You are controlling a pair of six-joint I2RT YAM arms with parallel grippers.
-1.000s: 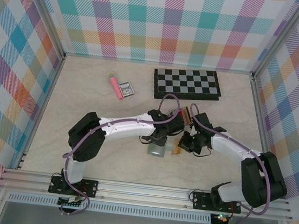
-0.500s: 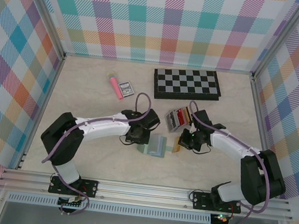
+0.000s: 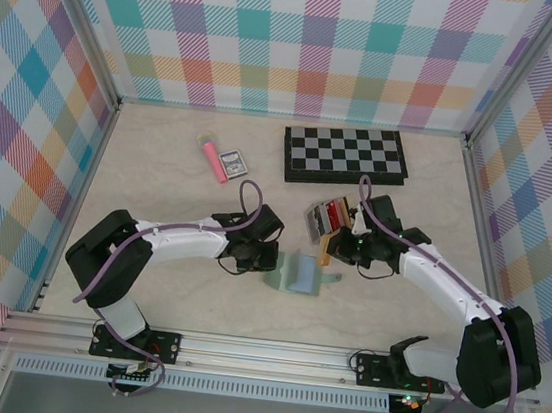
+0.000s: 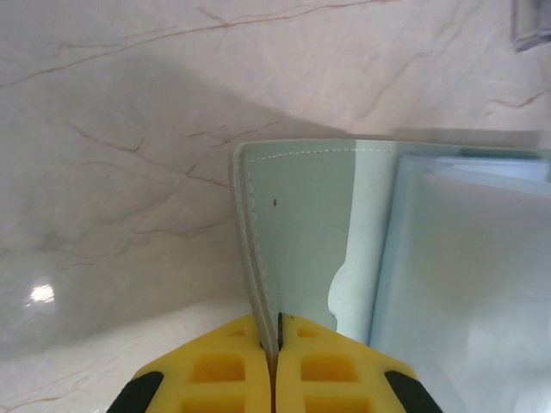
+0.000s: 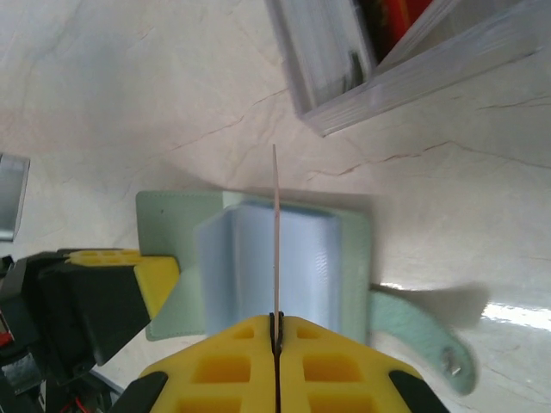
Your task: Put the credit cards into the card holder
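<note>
The left claw (image 4: 276,344) is closed on the left flap of the sage-green card holder (image 3: 295,273), its yellow fingertips pinching the stitched edge. The holder lies opened out on the marble-patterned desk (image 3: 223,306), just in front of the middle. The pinched flap is raised a little off the surface, and the clear inner pockets face upward. From the right wrist, the holder's closing tab (image 5: 422,331) with its metal snap sticks out flat to the right.

The right claw (image 5: 275,344) is closed on a single credit card (image 5: 275,232), held on edge so that the wrist camera sees it as a thin line. The card stands over the right rear edge of the open holder, its far edge reaching past the holder's rear border. Whether its lower edge touches the pockets cannot be made out. From above the card looks yellow-orange, though it is small there and partly hidden by the claw.

The two claws sit close together, one on either side of the holder. Just behind the right claw stands a pale slotted rack (image 3: 325,216) with upright cards in it, red among them. Farther back, a black-and-white chessboard (image 3: 345,156) lies near the rear wall. To its left, a pink marker (image 3: 212,157) lies just beside a small dark packet (image 3: 233,165) with a white face.
</note>
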